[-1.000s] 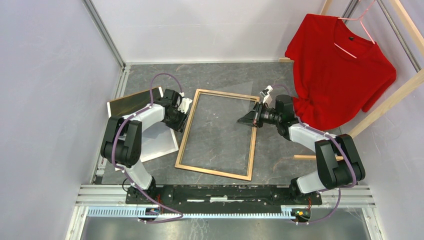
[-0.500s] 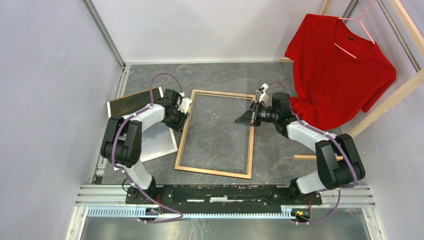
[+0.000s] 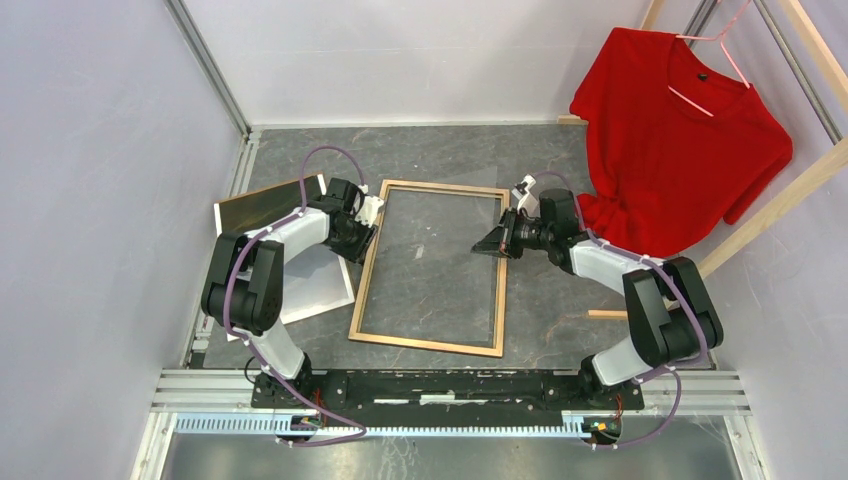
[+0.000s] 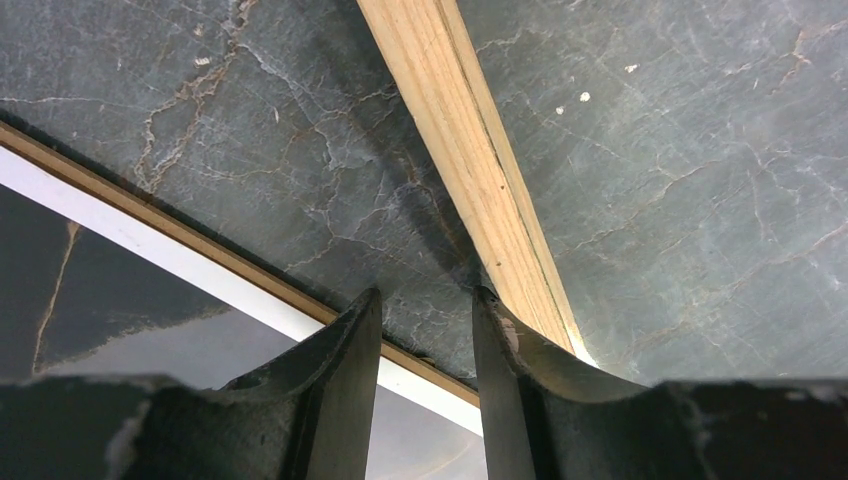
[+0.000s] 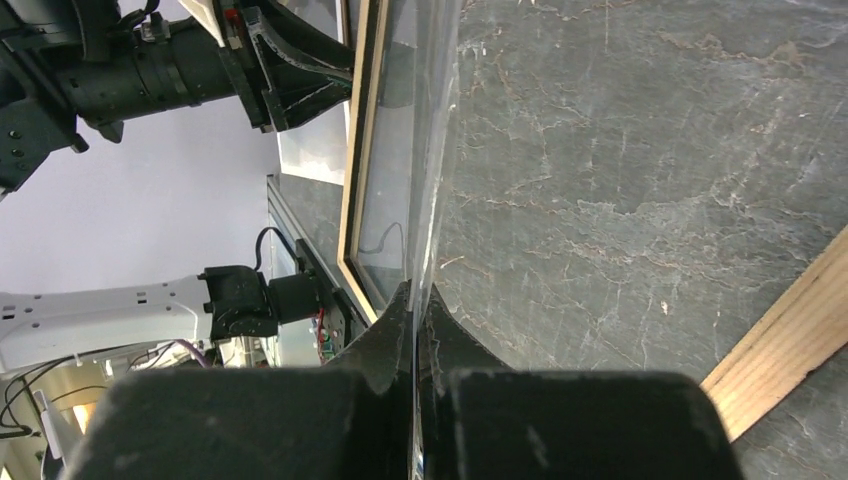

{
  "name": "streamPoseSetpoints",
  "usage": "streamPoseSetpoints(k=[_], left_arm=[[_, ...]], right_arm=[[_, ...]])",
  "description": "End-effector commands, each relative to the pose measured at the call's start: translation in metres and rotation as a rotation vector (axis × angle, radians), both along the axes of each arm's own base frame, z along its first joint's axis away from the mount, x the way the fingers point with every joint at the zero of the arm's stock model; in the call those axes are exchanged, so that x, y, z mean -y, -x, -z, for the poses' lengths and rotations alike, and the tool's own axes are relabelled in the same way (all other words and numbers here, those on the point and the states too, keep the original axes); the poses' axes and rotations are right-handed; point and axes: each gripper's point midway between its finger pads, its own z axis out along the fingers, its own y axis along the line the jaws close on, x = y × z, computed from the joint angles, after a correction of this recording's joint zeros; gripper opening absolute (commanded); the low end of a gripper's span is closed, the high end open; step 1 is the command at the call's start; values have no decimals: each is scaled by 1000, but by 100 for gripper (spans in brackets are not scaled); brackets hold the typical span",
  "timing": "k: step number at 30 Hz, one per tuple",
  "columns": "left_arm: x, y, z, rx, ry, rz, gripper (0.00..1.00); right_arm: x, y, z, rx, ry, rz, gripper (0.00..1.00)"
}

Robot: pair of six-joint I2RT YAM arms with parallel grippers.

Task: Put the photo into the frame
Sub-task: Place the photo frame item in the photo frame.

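Left wrist: frame (image 4: 470, 130) beside left pincer (image 4: 425, 330)

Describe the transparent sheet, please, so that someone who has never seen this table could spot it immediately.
On the grey stone-look table, find the light wooden frame lying in the middle. The sheet sits over that frame, its right edge pinched in the right pincer. Unlike the opaque white-bordered photo to the left, it is see-through, showing only faint edges and glints.

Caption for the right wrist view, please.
Right gripper shut on the clear sheet at its edge, the frame alongside.
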Motion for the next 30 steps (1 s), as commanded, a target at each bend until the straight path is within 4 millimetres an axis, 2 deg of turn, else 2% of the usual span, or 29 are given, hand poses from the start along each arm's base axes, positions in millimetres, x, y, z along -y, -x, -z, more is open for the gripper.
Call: streamPoseSetpoints(k=[1,11,18,23,30], left_arm=[[4,-5,0,19,5,29,46],[5,-6,1,17,6,32,46],[6,-7,0,19,3,37,46],[6,-7,1,21,-4,43,46],[6,-6,1,20,-3,45,46]], right_arm=[[-3,-2,-1,22,1,-9,0],[-7,-11,-12,83,0,-52,0],[-10,-16,-13,114,5,-92,0],[-8,-20,-9,105,41,-95,0],[-8,-15,-1,74,38,-67,6]])
